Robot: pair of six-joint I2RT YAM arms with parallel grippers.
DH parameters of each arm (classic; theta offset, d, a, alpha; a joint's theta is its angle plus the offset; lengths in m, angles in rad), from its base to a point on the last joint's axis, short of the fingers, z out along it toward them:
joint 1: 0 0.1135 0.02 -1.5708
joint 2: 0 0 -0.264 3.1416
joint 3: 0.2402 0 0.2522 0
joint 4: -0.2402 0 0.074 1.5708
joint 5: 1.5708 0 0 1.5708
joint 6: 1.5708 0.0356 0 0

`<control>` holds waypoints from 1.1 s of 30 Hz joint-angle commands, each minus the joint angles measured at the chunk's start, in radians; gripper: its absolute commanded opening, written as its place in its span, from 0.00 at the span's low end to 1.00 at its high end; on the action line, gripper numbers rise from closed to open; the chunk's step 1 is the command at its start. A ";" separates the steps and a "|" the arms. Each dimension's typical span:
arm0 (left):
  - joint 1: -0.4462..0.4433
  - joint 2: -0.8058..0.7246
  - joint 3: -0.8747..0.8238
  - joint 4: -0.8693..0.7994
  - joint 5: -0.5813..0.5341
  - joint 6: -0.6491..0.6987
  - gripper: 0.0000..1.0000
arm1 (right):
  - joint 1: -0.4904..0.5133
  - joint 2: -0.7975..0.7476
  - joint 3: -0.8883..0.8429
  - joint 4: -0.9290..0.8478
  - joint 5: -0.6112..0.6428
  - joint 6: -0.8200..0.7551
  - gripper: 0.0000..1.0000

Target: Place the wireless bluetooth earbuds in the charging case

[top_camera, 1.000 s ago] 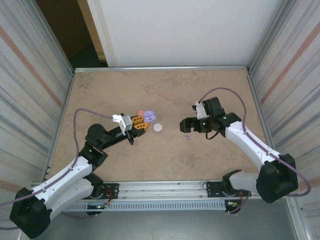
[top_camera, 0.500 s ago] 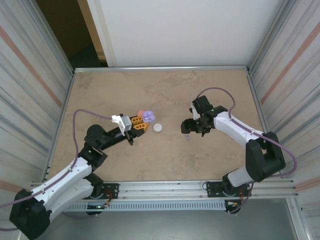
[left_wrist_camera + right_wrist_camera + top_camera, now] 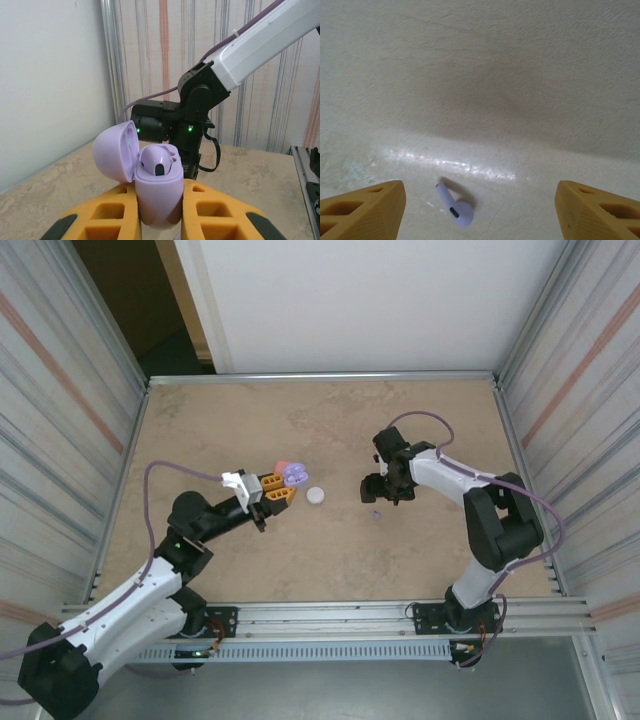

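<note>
- From above, we see the left gripper (image 3: 283,490) pinching the open purple case (image 3: 297,475), a white case (image 3: 316,495) just beside it. The right gripper (image 3: 372,490) hangs by a loose earbud (image 3: 376,513) on the table (image 3: 330,420).
- Left wrist: we see a seated earbud (image 3: 159,164) inside the pinched purple case (image 3: 157,192).
- Right wrist: fingers (image 3: 365,207) spread wide; the loose earbud (image 3: 456,210) lies between them.

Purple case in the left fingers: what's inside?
One purple earbud sits inside the open purple case, head up. The well beside it is hidden by the lid and the rim, so I cannot tell whether it is filled.
</note>
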 commanded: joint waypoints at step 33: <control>-0.006 -0.029 -0.007 -0.007 -0.012 0.028 0.00 | 0.058 0.100 0.037 -0.110 0.064 0.010 0.76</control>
